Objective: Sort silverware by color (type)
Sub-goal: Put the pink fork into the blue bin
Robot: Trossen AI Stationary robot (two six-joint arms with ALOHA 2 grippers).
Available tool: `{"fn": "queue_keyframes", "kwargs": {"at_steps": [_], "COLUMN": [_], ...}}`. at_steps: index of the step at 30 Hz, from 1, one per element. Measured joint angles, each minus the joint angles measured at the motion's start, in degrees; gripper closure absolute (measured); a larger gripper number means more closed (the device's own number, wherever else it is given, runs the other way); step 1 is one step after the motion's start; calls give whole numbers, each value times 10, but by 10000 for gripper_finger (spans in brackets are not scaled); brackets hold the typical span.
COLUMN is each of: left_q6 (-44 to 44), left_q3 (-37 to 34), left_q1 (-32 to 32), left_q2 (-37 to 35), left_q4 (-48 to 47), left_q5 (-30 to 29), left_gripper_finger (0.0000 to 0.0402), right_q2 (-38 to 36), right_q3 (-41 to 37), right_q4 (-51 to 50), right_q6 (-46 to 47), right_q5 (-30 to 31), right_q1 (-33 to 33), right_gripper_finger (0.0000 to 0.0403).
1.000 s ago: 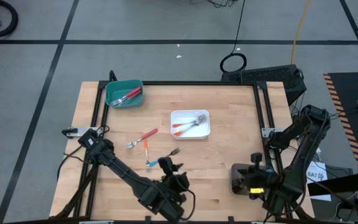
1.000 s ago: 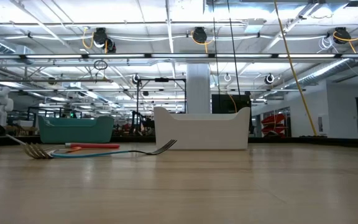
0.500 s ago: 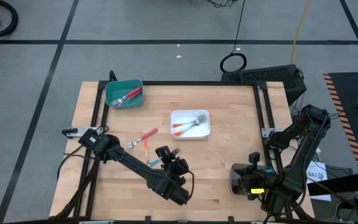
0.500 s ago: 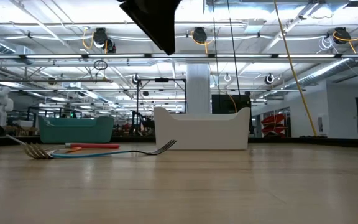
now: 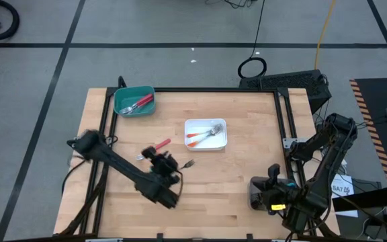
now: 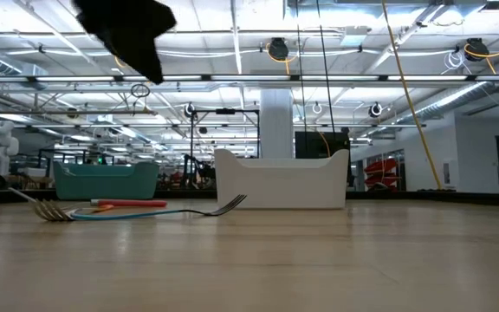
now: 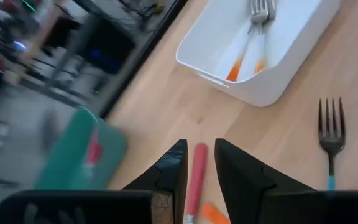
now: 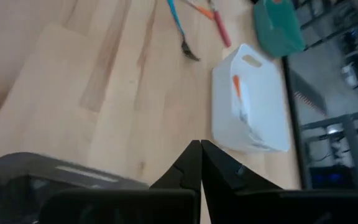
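The left gripper is hanging over the loose forks in the middle-left of the table. From its wrist cam the two fingers are a narrow gap apart with the red fork lying on the wood right in that gap, handle running between them. Can't tell whether the pads actually touch it. In the low view the arm is only a dark blurry block at the top, so no help there.

Just past the fingers, toward 3 to 4 o'clock in the top-down shot, the blue fork pokes its tines out; its handle is mostly covered by the arm. An orange fork is cut off at the wrist frame's edge, and from above it's hidden under the gripper.

Further out at roughly 2 o'clock sits the white tray with two orange-handled forks. At about 11 o'clock, the teal tray holds red-handled forks; how many, hard to say.

The right gripper is parked at the table's near right edge, fingers pressed together, holding nothing.
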Motion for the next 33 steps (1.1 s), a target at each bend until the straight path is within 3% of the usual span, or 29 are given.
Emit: {"fn": "queue_keyframes", "kwargs": {"at_steps": [6,11,21,26,33], "left_q6": [54,76,121,120,205], "left_q3": [-218,-319,-328,-321,-321], "left_q1": [-9,16,71,110,140], "left_q2": [-189,-261,-263,-263,-263], "left_q4": [272,353,323,322,292], "left_q5": [36,68,81,154,154], "left_gripper_finger": [312,312,312,312,312], "right_q2": [0,0,0,0,0], "right_q3": [0,0,0,0,0], "right_q4": [0,1,66,116,129], "right_q6": [-68,-105,-187,-236,-241], "right_q5": [31,31,-15,-59,-60], "right_q1": [-20,-57,-145,-178,-199], "right_gripper_finger": [403,403,403,403,403]}}
